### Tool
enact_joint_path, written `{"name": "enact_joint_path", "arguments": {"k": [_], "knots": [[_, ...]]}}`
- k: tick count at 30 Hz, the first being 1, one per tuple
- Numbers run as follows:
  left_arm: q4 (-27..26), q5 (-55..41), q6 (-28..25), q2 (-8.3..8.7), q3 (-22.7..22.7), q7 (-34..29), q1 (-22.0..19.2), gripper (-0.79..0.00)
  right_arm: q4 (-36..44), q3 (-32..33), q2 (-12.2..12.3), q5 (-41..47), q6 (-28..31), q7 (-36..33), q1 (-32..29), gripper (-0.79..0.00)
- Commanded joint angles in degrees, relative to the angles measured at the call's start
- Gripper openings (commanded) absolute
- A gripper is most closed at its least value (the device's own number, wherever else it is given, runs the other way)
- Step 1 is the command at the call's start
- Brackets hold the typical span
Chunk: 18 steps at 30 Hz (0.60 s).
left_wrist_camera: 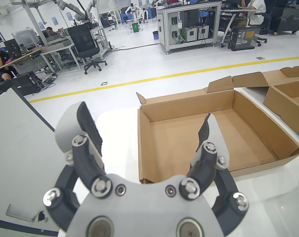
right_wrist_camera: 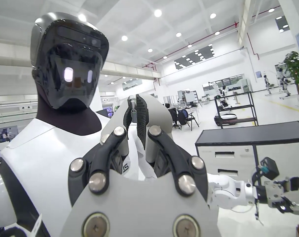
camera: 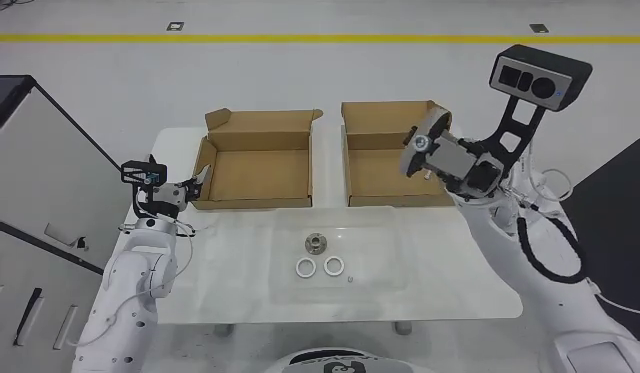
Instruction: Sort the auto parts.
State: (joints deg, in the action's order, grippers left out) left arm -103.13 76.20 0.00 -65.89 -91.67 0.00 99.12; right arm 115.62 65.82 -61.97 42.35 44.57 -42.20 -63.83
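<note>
Metal, ribbed like a screw thread, the small threaded metal piece [right_wrist_camera: 132,105] is pinched at the very tips of the right gripper [right_wrist_camera: 134,103], whose jaws are closed down to a narrow slit around it. In the top view the right gripper [camera: 418,141] hangs above the right cardboard box [camera: 385,188], at the far right of the table [camera: 450,273]. Whether the piece is a bolt or a spring I cannot tell.

It looks light, stiff and ribbed. With so little of it caught between the ribbed pads [right_wrist_camera: 141,114], it could probably twist or slip out, so a squeeze across the threads would hold it better than one on its ends.

The left gripper [left_wrist_camera: 145,114] is spread wide with nothing in it. In the top view the left gripper [camera: 198,185] sits just beside the left wall of the left cardboard box [camera: 255,201], which has nothing in it.

On the near middle of the table lie a flanged metal hub [camera: 315,241] and, nearer, two white rings [camera: 303,267]. The hub is likely the heaviest part and best taken across its rim. The rings lie flat and thin and are likely harder to pick up.
</note>
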Motion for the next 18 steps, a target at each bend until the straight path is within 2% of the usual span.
{"name": "enact_joint_path", "arguments": {"k": [1,9,18], "knots": [[0.00,0.00,0.00,0.00,0.00,0.00,0.00,0.000,0.04,-0.64,-0.22,4.02,1.49,-0.82,-0.14,-0.785],[0.00,0.00,0.00,0.00,0.00,0.00,0.00,0.000,-1.29,-1.22,-0.87,13.31,2.95,-5.20,-0.42,-0.785],[0.00,0.00,0.00,0.00,0.00,0.00,0.00,0.000,-1.47,-1.31,-1.02,14.50,2.58,-6.34,-0.40,-0.785]]}}
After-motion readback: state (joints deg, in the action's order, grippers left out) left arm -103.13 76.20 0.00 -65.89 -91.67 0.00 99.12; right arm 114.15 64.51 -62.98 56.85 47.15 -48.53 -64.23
